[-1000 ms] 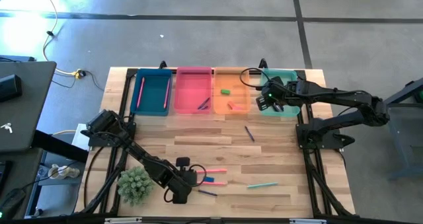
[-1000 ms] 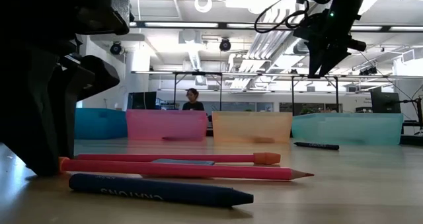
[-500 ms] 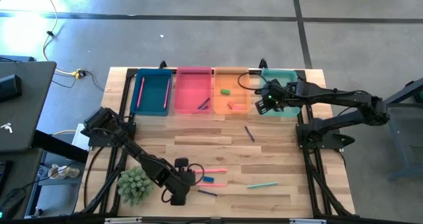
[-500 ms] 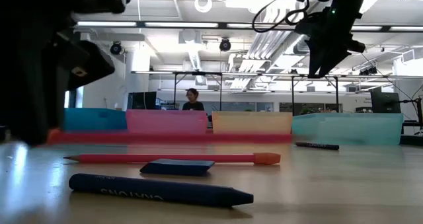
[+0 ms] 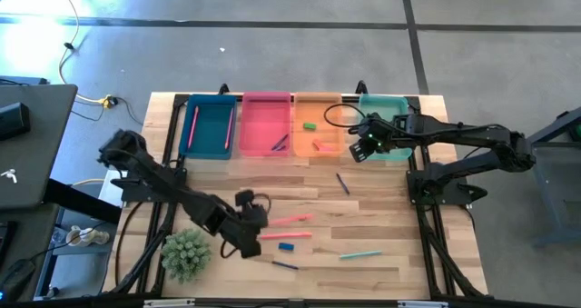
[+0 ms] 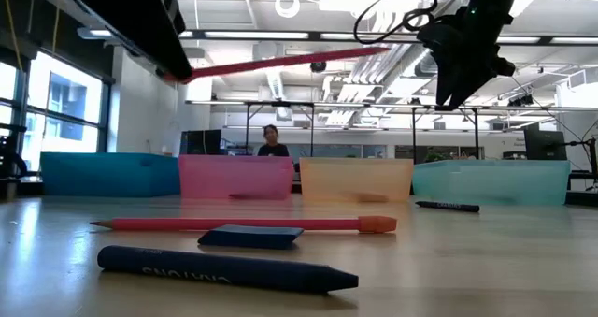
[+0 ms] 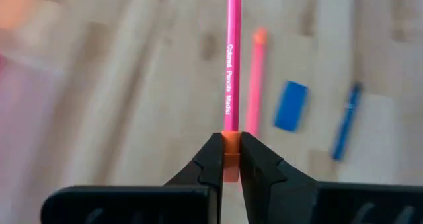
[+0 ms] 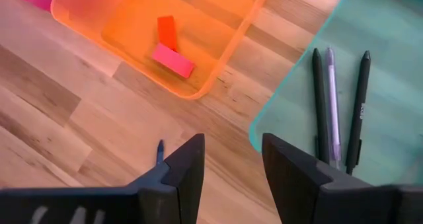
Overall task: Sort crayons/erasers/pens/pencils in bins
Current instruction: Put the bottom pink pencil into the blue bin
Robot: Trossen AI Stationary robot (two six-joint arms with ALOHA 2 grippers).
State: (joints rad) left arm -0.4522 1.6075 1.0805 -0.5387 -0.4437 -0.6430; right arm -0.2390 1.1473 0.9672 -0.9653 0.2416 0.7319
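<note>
My left gripper (image 5: pixel 257 228) is shut on a pink coloured pencil (image 5: pixel 290 220), raised over the table's near middle; it shows high in the low view (image 6: pixel 280 60). Below lie a second pink pencil (image 5: pixel 286 235), a blue eraser (image 5: pixel 287 246) and a dark blue crayon (image 5: pixel 285 265). My right gripper (image 5: pixel 361 149) hovers open over the near rims of the orange bin (image 5: pixel 318 154) and teal bin (image 5: pixel 386 154). The dark blue bin (image 5: pixel 208 152) and pink bin (image 5: pixel 265 152) stand left of them along the far edge. My left gripper pinches the pencil's orange end (image 7: pixel 230 139) between its two fingertips (image 7: pixel 211 159). The pencil runs out from the fingers, at a wide angle to them. It is lifted clear of the table and slants slightly upward toward its free end (image 6: pixel 378 49).
A teal stick (image 5: pixel 360 253) and a dark stick (image 5: pixel 342 183) lie on the right half of the table. A green plant (image 5: pixel 184 253) stands at the near left. Erasers (image 8: pixel 173 60) lie in the orange bin, three pens (image 8: pixel 337 105) in the teal bin.
My left gripper has risen from the table and moved toward the far edge, shut on the pink pencil. The pencil has been lifted clear from its place beside the blue eraser; the second pencil, the eraser and the crayon have stayed where they were.
</note>
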